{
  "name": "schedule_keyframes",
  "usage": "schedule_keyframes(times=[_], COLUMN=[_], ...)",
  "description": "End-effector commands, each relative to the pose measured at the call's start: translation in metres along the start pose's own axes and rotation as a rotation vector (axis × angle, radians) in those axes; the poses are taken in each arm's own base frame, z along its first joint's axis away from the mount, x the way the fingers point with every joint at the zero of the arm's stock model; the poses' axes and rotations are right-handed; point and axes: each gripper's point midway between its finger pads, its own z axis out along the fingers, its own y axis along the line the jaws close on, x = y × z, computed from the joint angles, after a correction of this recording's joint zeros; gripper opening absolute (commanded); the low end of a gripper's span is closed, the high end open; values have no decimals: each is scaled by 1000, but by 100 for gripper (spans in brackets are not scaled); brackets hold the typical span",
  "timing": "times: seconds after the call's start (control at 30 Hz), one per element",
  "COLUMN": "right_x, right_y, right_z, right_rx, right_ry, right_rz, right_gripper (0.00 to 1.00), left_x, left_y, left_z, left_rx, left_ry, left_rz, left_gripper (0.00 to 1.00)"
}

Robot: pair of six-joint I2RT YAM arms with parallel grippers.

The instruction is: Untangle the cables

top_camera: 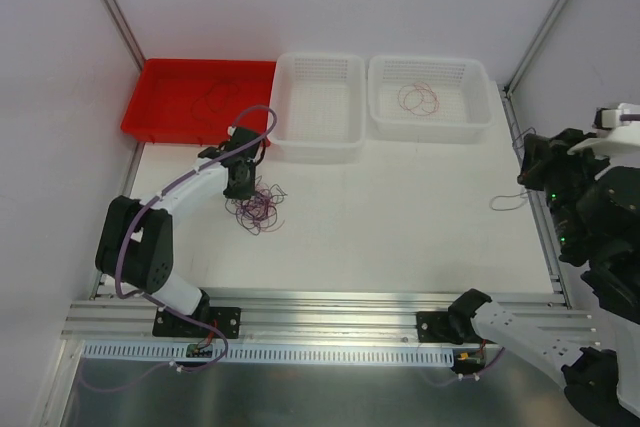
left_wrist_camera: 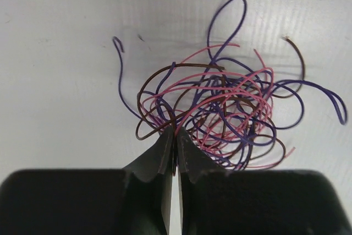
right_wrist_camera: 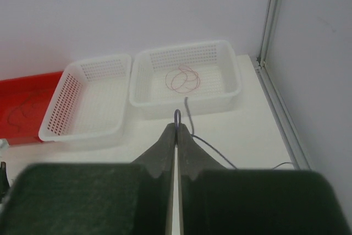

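In front of the red tray, on the surface, the tangle of cables: left jaws clamped on its edge, right jaws clamped on one purple strand. Best drawn out slowly, one strand only.

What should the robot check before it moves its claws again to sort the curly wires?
1. Left claw shut on the edge of the tangle: ok.
2. Left claw pinching only one wire: cannot tell, several strands meet at its tips.
3. Right claw shut on the purple wire: ok.
4. Purple wire clear of the tangle: ok, it is off by the right edge of the table.
5. Red wires lying inside the right white basket: ok.
6. Tangle all pulled apart: not ok, many wires are knotted together.
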Motion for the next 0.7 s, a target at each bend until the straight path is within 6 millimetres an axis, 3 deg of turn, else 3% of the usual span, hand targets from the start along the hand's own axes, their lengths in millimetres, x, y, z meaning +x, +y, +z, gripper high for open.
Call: schedule_keyframes(times=[0.0,0.13,0.3,0.43,0.57,0.67], right_x=[14,29,55,71,85,93], right_y=[12,34,83,121,156,184], right_z=[14,25,45,47,41,32], right_rx=[-5,-73,-219,-368,-522,-662], right_ry=[27,68,174,246,318,362], right_rz=[2,-4,-19,13,71,119], right_gripper=[1,1,1,1,1,1], left_x=[-14,-18,-31,-36,-34,-20], left_y=[-17,-29,-38,-56,-81,-104], left_z=[-26,-44,-75,-104,-141,-160], left_rx=[132,237,361,519,683,807], left_ry=[-53,-115,-259,-375,-516,-596], left_rz=[4,4,28,98,229,330], left_gripper=[4,15,41,62,68,73])
